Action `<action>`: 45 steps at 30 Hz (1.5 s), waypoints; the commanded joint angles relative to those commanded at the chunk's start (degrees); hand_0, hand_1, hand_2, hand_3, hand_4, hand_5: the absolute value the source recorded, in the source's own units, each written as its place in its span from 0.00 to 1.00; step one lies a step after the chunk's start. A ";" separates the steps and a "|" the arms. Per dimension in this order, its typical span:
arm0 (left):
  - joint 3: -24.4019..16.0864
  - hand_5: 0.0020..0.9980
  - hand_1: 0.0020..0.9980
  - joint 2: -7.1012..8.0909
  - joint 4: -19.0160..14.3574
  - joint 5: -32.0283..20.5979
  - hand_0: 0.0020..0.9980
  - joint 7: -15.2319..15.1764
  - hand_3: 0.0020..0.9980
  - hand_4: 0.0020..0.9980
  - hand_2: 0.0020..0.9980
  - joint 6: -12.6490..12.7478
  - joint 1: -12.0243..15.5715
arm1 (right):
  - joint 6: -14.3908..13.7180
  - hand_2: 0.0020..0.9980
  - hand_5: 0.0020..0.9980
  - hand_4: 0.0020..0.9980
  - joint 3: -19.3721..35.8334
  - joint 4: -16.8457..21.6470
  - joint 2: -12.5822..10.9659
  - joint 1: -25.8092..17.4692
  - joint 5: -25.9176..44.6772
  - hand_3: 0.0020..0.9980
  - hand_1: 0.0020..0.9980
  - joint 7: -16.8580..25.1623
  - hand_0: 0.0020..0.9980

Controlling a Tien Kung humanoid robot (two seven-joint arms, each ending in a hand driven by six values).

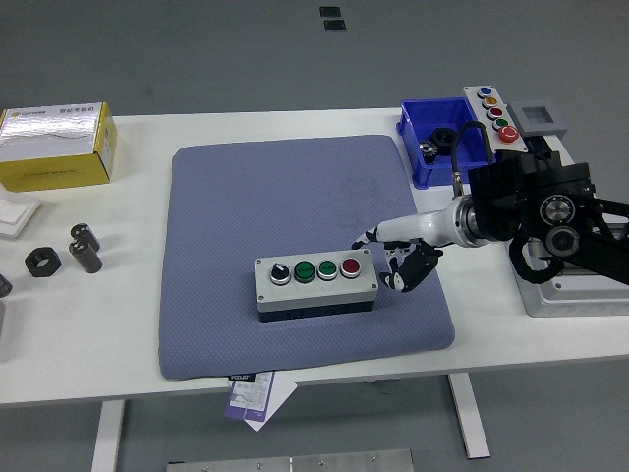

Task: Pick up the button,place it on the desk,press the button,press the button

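Right now I see the button box (315, 285) sitting low in the middle of the frame, flat on the blue-grey mat (295, 197) that covers the centre of the white surface (138, 324). It carries a black knob, two green buttons and a red button (350, 266) in a row. My right robot hand (393, 251) reaches in from the right, just beside the box's right end, one finger stretched out toward the red button, the others curled loosely and holding nothing. I cannot tell whether the fingertip touches the box. At upper right sits a blue bin (437, 138); at upper left, a yellow carton (56, 147).
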 joint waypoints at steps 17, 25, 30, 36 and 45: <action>-0.39 0.21 0.63 -0.04 0.00 0.46 0.69 -0.03 0.59 0.67 0.55 0.01 -0.21 | -0.04 0.35 0.09 0.27 -0.72 -0.20 0.31 -0.53 0.68 1.00 0.27 0.61 0.02; -0.47 0.21 0.63 -0.11 -0.02 0.58 0.69 -0.02 0.59 0.67 0.55 0.00 -0.20 | -0.01 0.34 0.09 0.27 -1.71 -0.26 0.76 -0.44 0.63 1.00 0.27 0.55 0.02; -0.61 0.21 0.63 -0.12 -0.04 0.72 0.69 -0.02 0.60 0.67 0.55 0.01 -0.21 | -0.26 0.34 0.09 0.27 -3.39 -1.85 1.48 -0.41 0.69 1.00 0.27 0.53 0.02; -0.81 0.21 0.63 -0.08 -0.06 0.81 0.69 -0.02 0.59 0.67 0.55 0.01 -0.10 | -1.06 0.34 0.09 0.27 -2.16 -0.63 -0.01 -0.96 0.90 1.00 0.27 1.47 0.02; -1.18 0.21 0.63 -0.05 -0.03 1.05 0.69 -0.03 0.60 0.67 0.55 0.01 0.12 | -0.37 0.34 0.09 0.27 11.08 4.04 -5.54 -6.03 4.04 1.00 0.27 4.61 0.02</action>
